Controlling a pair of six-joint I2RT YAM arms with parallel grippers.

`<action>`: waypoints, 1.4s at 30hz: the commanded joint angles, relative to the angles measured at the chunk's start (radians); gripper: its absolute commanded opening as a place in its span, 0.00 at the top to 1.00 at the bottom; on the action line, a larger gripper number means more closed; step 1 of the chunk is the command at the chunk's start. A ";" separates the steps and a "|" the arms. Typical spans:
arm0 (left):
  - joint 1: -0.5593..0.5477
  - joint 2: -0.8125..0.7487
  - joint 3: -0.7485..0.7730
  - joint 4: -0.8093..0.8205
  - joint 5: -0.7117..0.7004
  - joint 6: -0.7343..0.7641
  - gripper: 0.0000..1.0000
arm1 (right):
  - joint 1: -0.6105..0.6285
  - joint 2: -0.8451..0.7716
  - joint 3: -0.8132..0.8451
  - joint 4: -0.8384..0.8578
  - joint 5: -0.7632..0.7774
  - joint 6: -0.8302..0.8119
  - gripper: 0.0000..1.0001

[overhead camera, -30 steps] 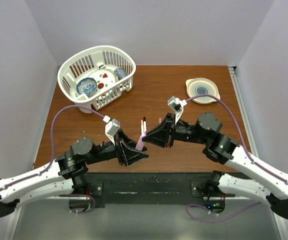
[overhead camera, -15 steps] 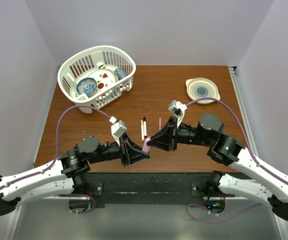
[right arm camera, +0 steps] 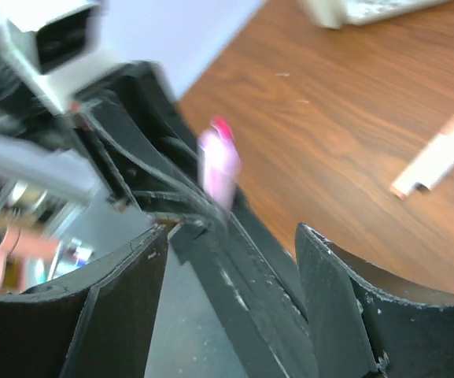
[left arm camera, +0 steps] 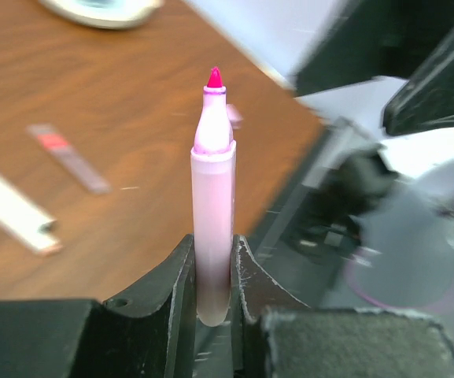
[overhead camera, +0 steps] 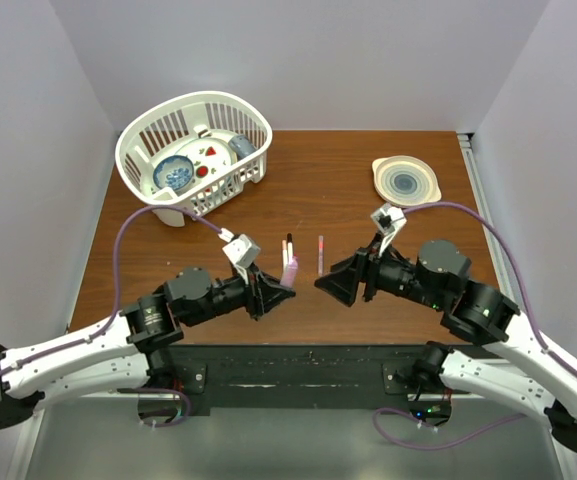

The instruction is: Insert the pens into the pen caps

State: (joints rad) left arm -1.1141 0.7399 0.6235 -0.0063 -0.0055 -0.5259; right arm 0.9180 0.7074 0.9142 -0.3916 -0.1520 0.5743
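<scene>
1. The right gripper (overhead camera: 326, 283) has let go and drawn back toward the right of the overhead view; a second ago it met the left one at the centre, both on the same pen; its jaws now stand spread, with nothing between them in its own wrist view.
2. The left gripper (overhead camera: 284, 285) has tightened and is pinching the pink pen (left arm camera: 213, 228) low on the barrel; the pen stands upright just left of centre in the overhead view; its red-pink tip is bare near the top of the left wrist view.
3. So the pen has passed to the left arm alone; no cap is on it, and insertion is not yet done.
4. On the table (overhead camera: 308, 180), just above the grippers in the overhead view, lie two white pens side by side and a slim pinkish piece (overhead camera: 320, 250), apart from them; whether that piece is a cap or a pen I cannot tell.
5. As a judgement, the freed right gripper would next fetch a cap; the upright, unobstructed tip suits pushing one on.
</scene>
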 commanded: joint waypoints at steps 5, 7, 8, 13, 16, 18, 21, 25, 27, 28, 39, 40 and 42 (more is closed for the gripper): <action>-0.001 -0.131 0.076 -0.270 -0.490 0.240 1.00 | -0.005 0.341 0.170 -0.378 0.494 0.094 0.39; -0.001 -0.152 0.041 -0.244 -0.487 0.267 1.00 | -0.047 0.377 0.178 -0.386 0.546 0.113 0.39; -0.001 -0.157 0.029 -0.218 -0.478 0.271 1.00 | -0.076 0.389 0.173 -0.386 0.552 0.121 0.38; 0.007 0.004 0.054 -0.219 -0.439 0.227 1.00 | -0.356 0.434 0.098 -0.359 0.543 0.127 0.37; 0.028 0.151 0.097 -0.233 -0.374 0.216 1.00 | -0.403 0.457 0.062 -0.326 0.632 0.075 0.39; 0.075 0.220 0.097 -0.215 -0.317 0.205 1.00 | -0.456 0.477 0.049 -0.316 0.661 0.041 0.39; 0.218 0.245 0.035 -0.120 -0.122 0.179 1.00 | -0.566 0.530 0.025 -0.300 0.609 0.001 0.38; 0.272 0.259 0.041 -0.121 -0.091 0.156 1.00 | -0.662 0.621 0.040 -0.341 0.569 -0.057 0.29; 0.273 0.262 0.073 -0.161 -0.091 0.158 1.00 | -0.725 0.656 0.031 -0.339 0.516 -0.099 0.26; 0.272 0.262 0.087 -0.178 -0.088 0.159 1.00 | -0.746 0.664 0.013 -0.329 0.496 -0.106 0.23; 0.272 0.210 0.125 -0.245 -0.056 0.184 1.00 | -0.900 0.771 -0.077 -0.270 0.330 -0.160 0.25; 0.272 0.214 0.128 -0.244 -0.048 0.187 1.00 | -0.903 0.783 -0.075 -0.268 0.312 -0.160 0.25; 0.273 0.216 0.131 -0.245 -0.048 0.188 1.00 | -0.909 0.800 -0.075 -0.267 0.299 -0.162 0.28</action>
State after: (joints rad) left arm -0.8436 0.9619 0.7189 -0.2646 -0.0799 -0.3550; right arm 0.0223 1.4765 0.8429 -0.6930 0.2123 0.4355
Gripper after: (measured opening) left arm 0.211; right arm 0.749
